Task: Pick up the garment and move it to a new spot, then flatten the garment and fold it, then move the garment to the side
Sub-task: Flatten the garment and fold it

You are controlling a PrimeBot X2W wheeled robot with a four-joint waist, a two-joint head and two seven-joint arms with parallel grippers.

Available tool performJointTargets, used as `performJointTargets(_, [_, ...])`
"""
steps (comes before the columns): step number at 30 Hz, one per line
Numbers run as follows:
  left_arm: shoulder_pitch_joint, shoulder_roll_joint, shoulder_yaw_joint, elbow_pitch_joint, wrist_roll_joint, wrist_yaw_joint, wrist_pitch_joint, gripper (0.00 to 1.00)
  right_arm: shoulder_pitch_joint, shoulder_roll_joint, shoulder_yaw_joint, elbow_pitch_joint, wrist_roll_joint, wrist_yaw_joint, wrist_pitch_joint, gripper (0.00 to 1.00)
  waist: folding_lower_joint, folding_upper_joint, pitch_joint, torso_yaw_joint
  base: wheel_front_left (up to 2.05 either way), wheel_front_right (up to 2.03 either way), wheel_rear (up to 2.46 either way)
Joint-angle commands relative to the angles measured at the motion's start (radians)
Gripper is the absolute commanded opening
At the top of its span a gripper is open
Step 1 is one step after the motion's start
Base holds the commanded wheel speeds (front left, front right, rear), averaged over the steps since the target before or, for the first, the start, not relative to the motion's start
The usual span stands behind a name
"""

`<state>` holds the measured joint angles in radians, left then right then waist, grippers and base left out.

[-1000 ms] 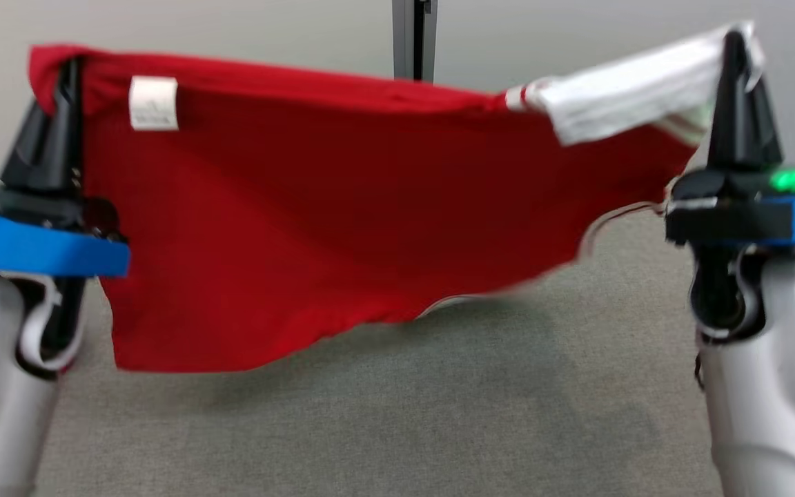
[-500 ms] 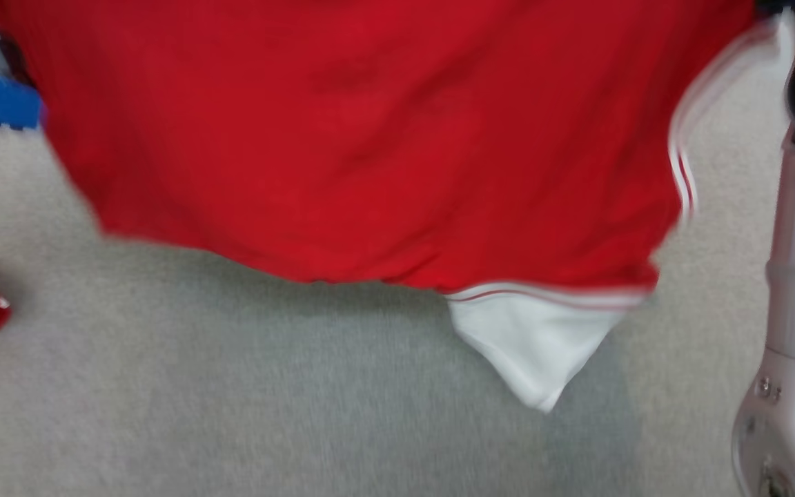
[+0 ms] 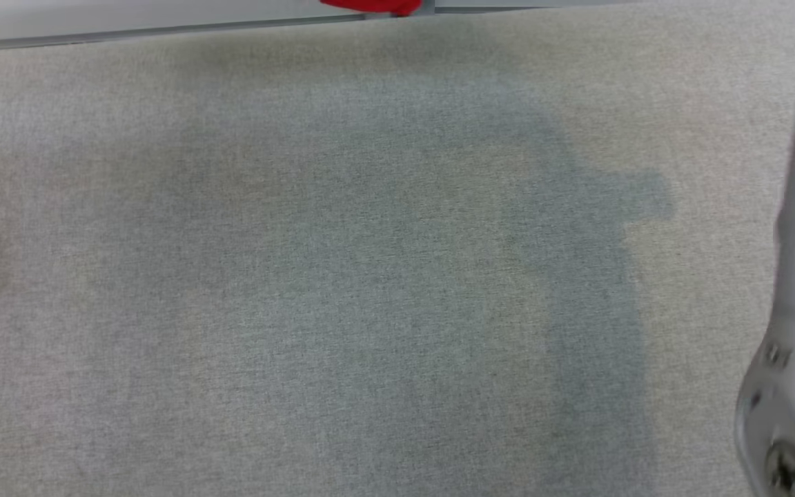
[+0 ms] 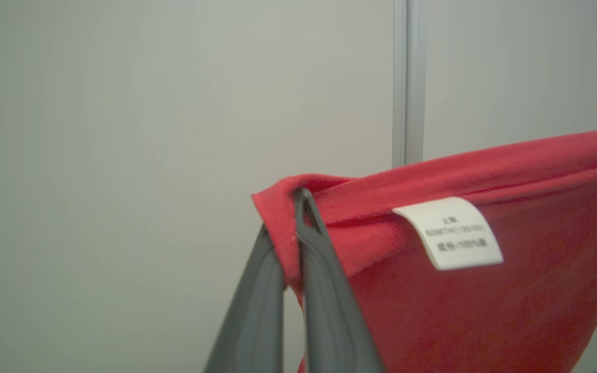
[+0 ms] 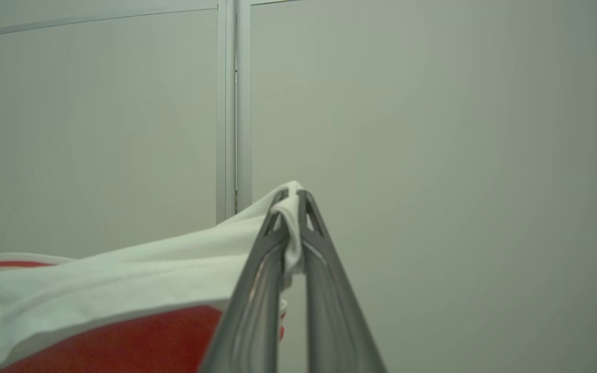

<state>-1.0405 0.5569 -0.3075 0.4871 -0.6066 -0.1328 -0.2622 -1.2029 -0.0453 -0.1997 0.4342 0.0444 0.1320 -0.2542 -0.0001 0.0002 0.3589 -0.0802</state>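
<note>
Red garment [image 4: 485,321] spans left gripper [image 4: 285,223] and right gripper [image 5: 291,198] — both clamped

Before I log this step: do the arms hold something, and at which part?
Yes, the red garment: left jaws pinch its red edge, right jaws its white part.

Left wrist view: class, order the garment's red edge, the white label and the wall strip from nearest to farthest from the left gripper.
1. The red edge of the garment: pinched in the left gripper.
2. The white label: on the cloth, just right of the gripper.
3. The wall strip: upper right, on the wall behind the garment.
</note>
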Motion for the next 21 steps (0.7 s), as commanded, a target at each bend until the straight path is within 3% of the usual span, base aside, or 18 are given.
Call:
performJointTargets(1, [0.069,-0.009,0.009,0.021,-0.011,0.004,-0.002,0.0,0.072,-0.009,0.002,0.011,0.018,-0.002,-0.006,0.0,0.0001,-0.0002,-0.003,-0.003,0.0,0.0,0.0])
performJointTargets(5, [0.254,-0.04,0.007,0.054,-0.014,0.004,-0.003,0.0,0.304,-0.01,0.02,0.015,0.094,-0.002,-0.012,0.0,0.0001,-0.0002,-0.007,-0.006,0.0,0.0,0.0])
performJointTargets(12, [0.582,-0.153,-0.016,0.133,-0.03,0.004,-0.003,0.0,0.753,-0.009,0.074,-0.015,0.243,-0.002,-0.012,0.0,0.0001,-0.0002,-0.032,-0.014,0.0,0.0,0.0])
performJointTargets(21, [0.829,-0.275,0.025,0.2,-0.016,0.004,-0.003,0.0,1.062,-0.01,0.116,-0.014,0.32,-0.002,-0.013,0.0,0.0001,-0.0002,-0.163,-0.034,0.0,0.0,0.0])
